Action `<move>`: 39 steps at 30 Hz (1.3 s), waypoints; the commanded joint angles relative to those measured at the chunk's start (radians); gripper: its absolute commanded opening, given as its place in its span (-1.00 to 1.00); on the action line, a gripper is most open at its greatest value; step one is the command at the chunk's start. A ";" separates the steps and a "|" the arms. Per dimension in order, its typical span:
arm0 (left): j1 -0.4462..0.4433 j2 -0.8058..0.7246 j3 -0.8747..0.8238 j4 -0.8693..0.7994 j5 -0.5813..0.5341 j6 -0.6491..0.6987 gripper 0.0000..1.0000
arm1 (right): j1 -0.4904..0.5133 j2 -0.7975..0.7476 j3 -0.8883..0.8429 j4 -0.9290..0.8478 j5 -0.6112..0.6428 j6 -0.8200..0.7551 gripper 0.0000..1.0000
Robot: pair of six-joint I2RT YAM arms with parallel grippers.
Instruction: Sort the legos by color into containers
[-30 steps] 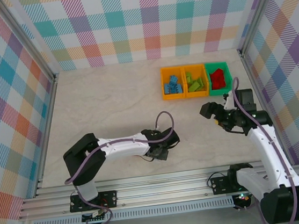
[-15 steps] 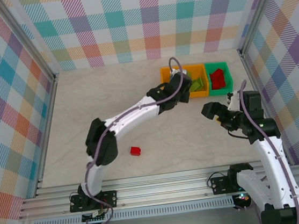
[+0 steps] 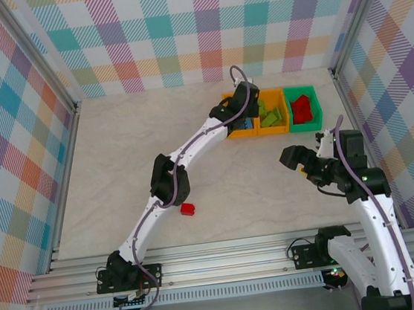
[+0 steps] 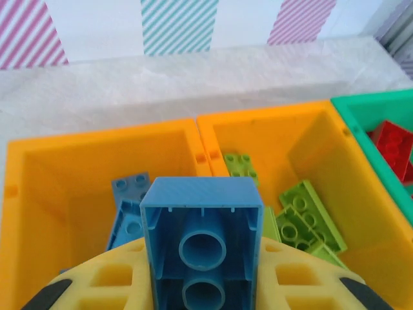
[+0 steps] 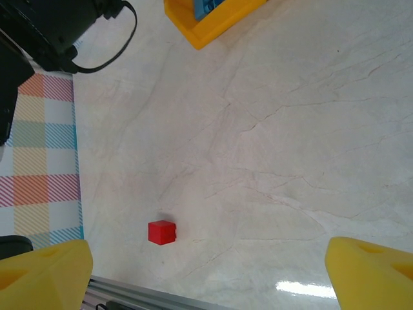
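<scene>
My left gripper (image 3: 241, 108) reaches over the left orange bin (image 3: 240, 132) and is shut on a blue brick (image 4: 202, 226), held hollow side toward the wrist camera between yellow fingers (image 4: 303, 278). Below it, that bin (image 4: 39, 194) holds blue bricks (image 4: 127, 208). The middle orange bin (image 4: 310, 135) holds lime green bricks (image 4: 303, 216), and the green bin (image 4: 361, 110) holds red bricks (image 4: 393, 145). One red brick (image 3: 188, 209) lies alone on the table, also seen in the right wrist view (image 5: 161, 232). My right gripper (image 3: 297, 158) hovers open over the right side of the table, nothing between its fingers (image 5: 42, 274).
The three bins stand in a row at the back right: left orange, middle orange (image 3: 273, 129), green (image 3: 305, 126). The left arm's links stretch diagonally across the table's middle. An aluminium rail (image 3: 218, 255) runs along the near edge. Checked walls enclose the table.
The left arm swung from the table's near middle up to the bins, carrying the blue brick. The red brick it had covered now lies exposed. The right gripper shifted slightly.
</scene>
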 commanded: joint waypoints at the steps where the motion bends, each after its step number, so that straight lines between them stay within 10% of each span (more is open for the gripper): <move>1: 0.020 -0.011 0.042 0.033 0.038 0.013 -0.03 | -0.002 -0.014 0.013 -0.014 -0.023 0.015 0.87; 10: 0.021 -0.256 -0.068 -0.083 0.080 0.081 0.30 | -0.002 0.034 0.029 -0.008 -0.051 0.004 0.84; 18: 0.021 -1.087 -1.132 0.332 0.202 0.296 0.46 | 0.257 0.165 0.110 -0.023 0.098 -0.053 0.82; 28: 0.014 -1.994 -1.669 -0.369 0.392 0.995 1.00 | 0.920 0.636 0.250 0.167 0.397 -0.213 0.83; 36: 0.013 -2.617 -1.847 -0.670 0.577 1.166 1.00 | 1.072 0.973 0.410 0.259 0.445 -0.358 0.86; 39: 0.014 -2.580 -1.789 -0.769 0.574 1.156 1.00 | 1.092 1.073 0.457 0.290 0.442 -0.409 0.86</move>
